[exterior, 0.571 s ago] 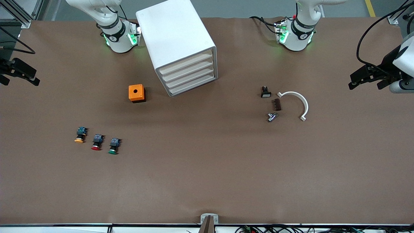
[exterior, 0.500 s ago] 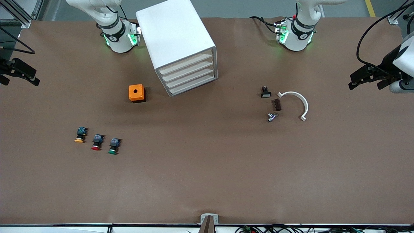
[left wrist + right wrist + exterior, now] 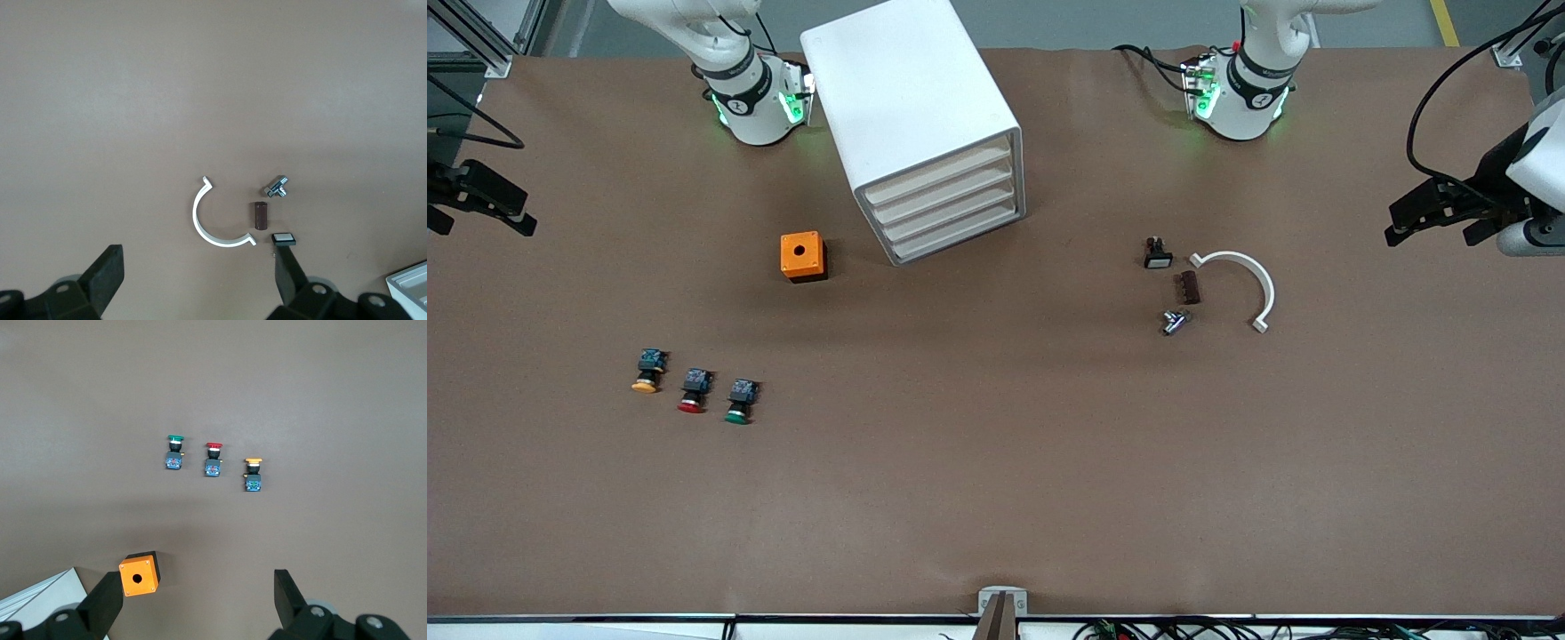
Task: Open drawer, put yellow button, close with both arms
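Both arms wait high over the ends of the counter (image 3: 996, 498), each with its claw released and nothing between the fingers.

The left claw (image 3: 200, 283) hangs over bare counter at the left arm's end, its two black fingers spread wide. Out ahead of it, toward the middle of the counter, lie four small parts close together: a white half-ring clip (image 3: 215, 225), a small brown block (image 3: 259, 215) just beside the clip, a metal fitting (image 3: 277, 187) and a small black switch with a white face (image 3: 283, 238). What the metal fitting is exactly, I cannot make out.

The right claw (image 3: 199, 597) hangs over the right arm's end, fingers equally wide apart. Ahead of it sits an orange box with a round hole (image 3: 139, 573), and farther out a row of three push buttons lying on the counter: the green button (image 3: 174, 451), the red button (image 3: 213, 459) and the yellow button (image 3: 253, 474), none touching another.

The white cabinet (image 3: 911, 107) stands between the two arm bases, closer to the right claw's side. The drawer (image 3: 937, 173), uppermost of four, is shut flush with the others.
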Robot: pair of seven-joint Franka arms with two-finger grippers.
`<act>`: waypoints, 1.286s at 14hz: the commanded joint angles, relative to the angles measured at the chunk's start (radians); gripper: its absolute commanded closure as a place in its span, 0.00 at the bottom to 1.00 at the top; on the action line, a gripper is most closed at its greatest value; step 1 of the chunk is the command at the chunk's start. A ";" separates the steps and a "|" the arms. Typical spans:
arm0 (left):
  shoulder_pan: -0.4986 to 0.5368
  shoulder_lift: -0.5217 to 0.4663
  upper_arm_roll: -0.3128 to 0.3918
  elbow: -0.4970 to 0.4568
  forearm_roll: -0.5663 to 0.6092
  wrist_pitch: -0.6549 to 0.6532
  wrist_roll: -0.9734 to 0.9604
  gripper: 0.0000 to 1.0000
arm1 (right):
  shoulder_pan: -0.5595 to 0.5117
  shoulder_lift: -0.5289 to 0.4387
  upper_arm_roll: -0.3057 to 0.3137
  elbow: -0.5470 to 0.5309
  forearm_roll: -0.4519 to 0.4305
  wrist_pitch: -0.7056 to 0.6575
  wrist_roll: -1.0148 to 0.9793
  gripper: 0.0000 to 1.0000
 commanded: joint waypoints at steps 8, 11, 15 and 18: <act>-0.042 0.125 -0.071 0.016 -0.057 -0.013 -0.135 0.00 | -0.012 -0.003 0.001 -0.009 -0.003 0.007 -0.014 0.00; -0.042 0.168 -0.071 0.016 -0.072 -0.013 -0.166 0.00 | -0.010 -0.001 0.001 -0.012 -0.003 0.010 -0.014 0.00; -0.045 0.253 -0.079 0.016 -0.072 -0.013 -0.241 0.00 | -0.010 0.002 0.003 -0.016 -0.003 0.010 -0.014 0.00; -0.051 0.287 -0.089 0.020 -0.072 -0.013 -0.284 0.00 | -0.013 0.017 0.003 -0.013 -0.003 0.002 -0.016 0.00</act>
